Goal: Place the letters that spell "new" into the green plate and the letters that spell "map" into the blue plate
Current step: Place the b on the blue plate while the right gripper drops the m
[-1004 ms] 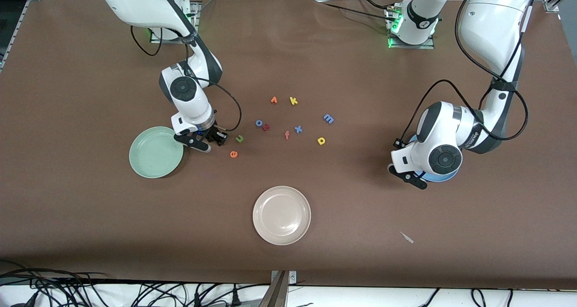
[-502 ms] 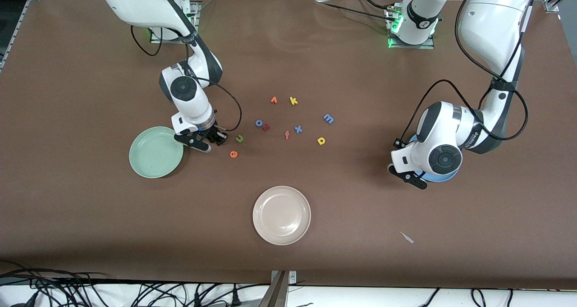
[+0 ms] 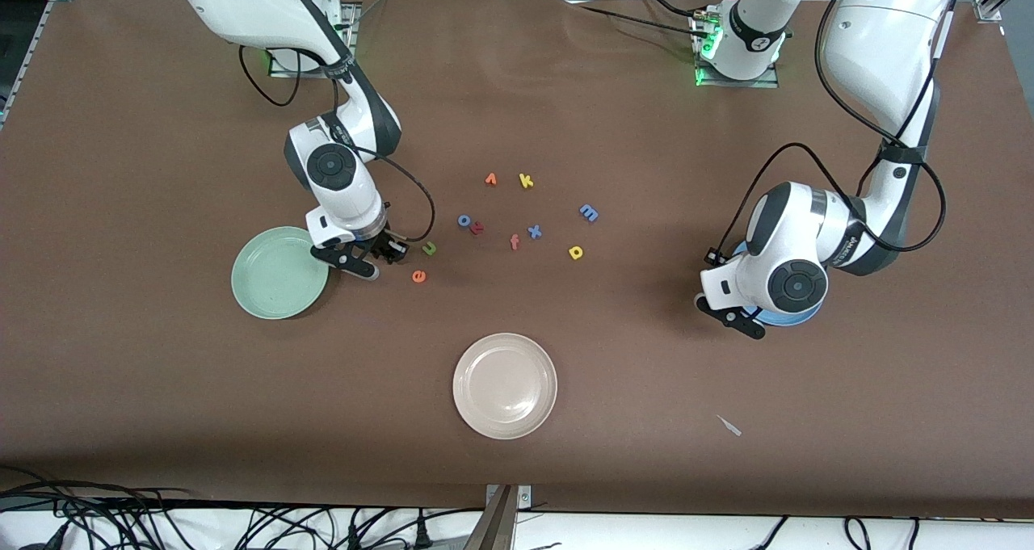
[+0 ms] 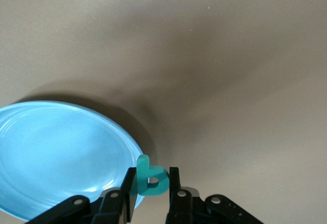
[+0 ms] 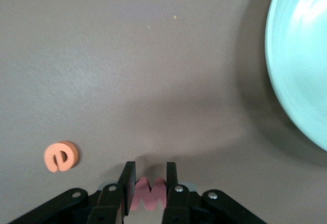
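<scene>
- Right gripper (image 5: 149, 175) low over the table (image 3: 161, 421), just beside the green plate (image 3: 279, 273) on its letter side; fingers (image 5: 128, 175) pinched on the pink w (image 5: 148, 196).
- In the right wrist view, w flat between the pads, plate rim off to one side, orange e (image 5: 61, 156) flat on the cloth nearby, apart from the gripper.
- Green plate empty, toward the right arm's end.
- Left gripper (image 4: 152, 179) hanging at the edge of the blue plate (image 4: 56, 157); fingers (image 4: 174, 183) clamped on the teal p (image 4: 150, 178), held flat just outside the rim.
- Blue plate toward the left arm's end, mostly hidden under the left wrist in the front view; nothing seen in it in the wrist view.
- Green n (image 3: 430, 248) on the cloth just beside the right gripper, on the side toward mid-table; e slightly nearer the front camera than the n.
- Blue m (image 3: 590, 212) and yellow a (image 3: 575, 252) toward the left arm's side of the letter cluster, a nearer the front camera than m.
- Other letters mid-table: blue o (image 3: 464, 220) touching a red letter (image 3: 477, 228), salmon f (image 3: 514, 241), blue x (image 3: 534, 231), yellow k (image 3: 526, 181), small orange letter (image 3: 491, 179) beside k.
- Beige plate (image 3: 505, 385) empty, nearest the front camera, mid-table.
- Small pale scrap (image 3: 729, 426) on the cloth nearer the front camera than the blue plate.
</scene>
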`<move>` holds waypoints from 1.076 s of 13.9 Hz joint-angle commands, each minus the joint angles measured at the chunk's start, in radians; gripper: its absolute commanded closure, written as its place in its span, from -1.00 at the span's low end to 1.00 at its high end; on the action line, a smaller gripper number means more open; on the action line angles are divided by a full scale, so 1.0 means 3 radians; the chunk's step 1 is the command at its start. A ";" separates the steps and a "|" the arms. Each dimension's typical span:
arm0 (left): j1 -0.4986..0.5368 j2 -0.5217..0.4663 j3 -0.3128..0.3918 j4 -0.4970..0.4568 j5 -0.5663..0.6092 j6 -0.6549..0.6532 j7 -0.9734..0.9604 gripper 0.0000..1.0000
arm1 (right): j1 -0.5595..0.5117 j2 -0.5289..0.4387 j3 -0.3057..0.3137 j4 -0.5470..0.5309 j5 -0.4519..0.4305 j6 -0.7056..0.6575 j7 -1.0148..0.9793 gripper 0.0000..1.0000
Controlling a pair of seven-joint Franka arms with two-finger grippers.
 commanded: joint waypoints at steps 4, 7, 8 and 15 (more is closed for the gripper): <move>0.0386 0.0000 -0.0085 0.0034 0.0357 -0.0105 0.0526 0.87 | -0.0029 -0.0208 -0.0120 0.0233 -0.0031 -0.0670 -0.0513 0.47; 0.0386 -0.0015 -0.0085 0.0049 0.0342 -0.0146 0.0475 0.87 | -0.0029 -0.0346 -0.0340 0.0218 -0.0025 -0.0814 -0.1024 0.47; 0.0381 -0.0025 -0.0090 0.0074 0.0306 -0.0161 0.0460 0.87 | -0.0029 -0.0387 -0.0417 0.0218 -0.0020 -0.0875 -0.1213 0.47; 0.0376 0.0025 -0.0080 0.0120 0.0301 -0.0243 0.0485 0.79 | -0.0050 -0.0520 -0.1092 0.0070 0.0606 -0.0896 -0.2706 0.38</move>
